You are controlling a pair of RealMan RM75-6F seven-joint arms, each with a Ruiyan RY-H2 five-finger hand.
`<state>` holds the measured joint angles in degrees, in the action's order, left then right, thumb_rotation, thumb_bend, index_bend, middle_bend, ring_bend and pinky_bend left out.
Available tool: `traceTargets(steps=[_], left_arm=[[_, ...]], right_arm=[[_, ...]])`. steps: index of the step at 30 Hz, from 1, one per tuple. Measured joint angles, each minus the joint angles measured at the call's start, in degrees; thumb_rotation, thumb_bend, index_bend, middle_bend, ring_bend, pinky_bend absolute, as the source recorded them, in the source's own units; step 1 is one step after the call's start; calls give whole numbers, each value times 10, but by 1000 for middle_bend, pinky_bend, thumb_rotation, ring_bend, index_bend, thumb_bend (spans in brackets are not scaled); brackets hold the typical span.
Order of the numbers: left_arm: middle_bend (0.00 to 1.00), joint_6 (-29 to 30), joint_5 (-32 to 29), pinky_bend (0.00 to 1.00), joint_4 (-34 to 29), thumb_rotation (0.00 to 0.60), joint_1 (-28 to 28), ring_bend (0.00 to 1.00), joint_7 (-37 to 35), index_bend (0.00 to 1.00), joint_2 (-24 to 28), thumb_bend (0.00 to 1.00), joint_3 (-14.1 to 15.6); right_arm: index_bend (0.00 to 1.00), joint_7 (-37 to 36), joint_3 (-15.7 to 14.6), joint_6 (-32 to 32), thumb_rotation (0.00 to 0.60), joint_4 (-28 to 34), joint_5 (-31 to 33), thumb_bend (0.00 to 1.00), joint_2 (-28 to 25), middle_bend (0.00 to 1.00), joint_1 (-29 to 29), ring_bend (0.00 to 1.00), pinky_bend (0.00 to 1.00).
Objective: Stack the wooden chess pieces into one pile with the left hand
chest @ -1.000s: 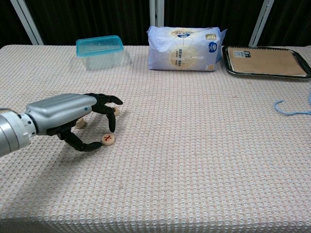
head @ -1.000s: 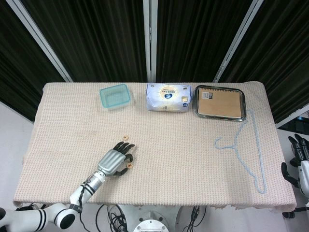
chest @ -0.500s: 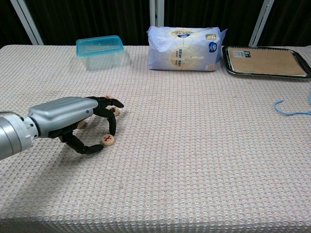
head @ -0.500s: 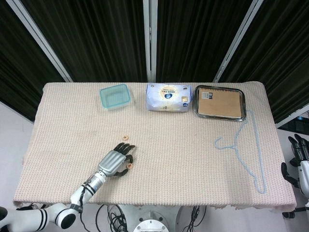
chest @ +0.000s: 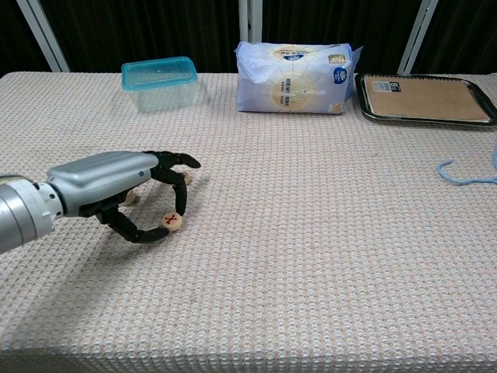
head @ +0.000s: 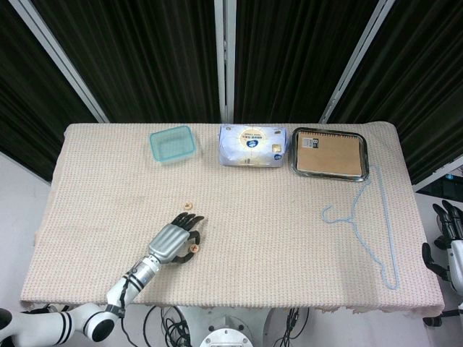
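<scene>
A wooden chess piece (chest: pixel 172 221) marked with a red character lay flat between thumb and fingers (chest: pixel 181 196) of the left hand (chest: pixel 116 186) at lower left of the counter (chest: pixel 326 233). Another piece (head: pixel 188 205) lay just beyond the fingertips. The right hand (head: pixel 448 238) was seen at the frame's right edge, its grip unclear.

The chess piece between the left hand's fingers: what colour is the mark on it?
Red, on the pale wooden chess piece; the chest view shows it best.
</scene>
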<state>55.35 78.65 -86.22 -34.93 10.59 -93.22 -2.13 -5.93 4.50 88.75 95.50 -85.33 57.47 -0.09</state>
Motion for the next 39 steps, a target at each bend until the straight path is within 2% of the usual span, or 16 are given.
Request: traceTargets(steps=[6, 14, 21, 39], left_arm=[[53, 7, -9, 0, -31, 600, -2, 0, 6, 477, 32, 324, -16], [53, -13, -58, 0, -48, 600, -10, 0, 16, 477, 73, 325, -32], [53, -21, -73, 0, -27, 600, -9, 0, 4, 481, 74, 325, -29], [53, -7, -57, 0, -6, 600, 3, 0, -31, 480, 74, 325, -19]], right_arm=[[0, 2, 0, -2, 600, 0, 0, 432, 1, 0, 1, 0, 0], [0, 2, 1, -3, 600, 1, 3, 433, 1, 0, 1, 0, 0], [0, 6, 0, -7, 600, 2, 4, 432, 1, 0, 3, 0, 0], [0, 11, 0, -7, 600, 3, 5, 433, 3, 0, 3, 0, 0]])
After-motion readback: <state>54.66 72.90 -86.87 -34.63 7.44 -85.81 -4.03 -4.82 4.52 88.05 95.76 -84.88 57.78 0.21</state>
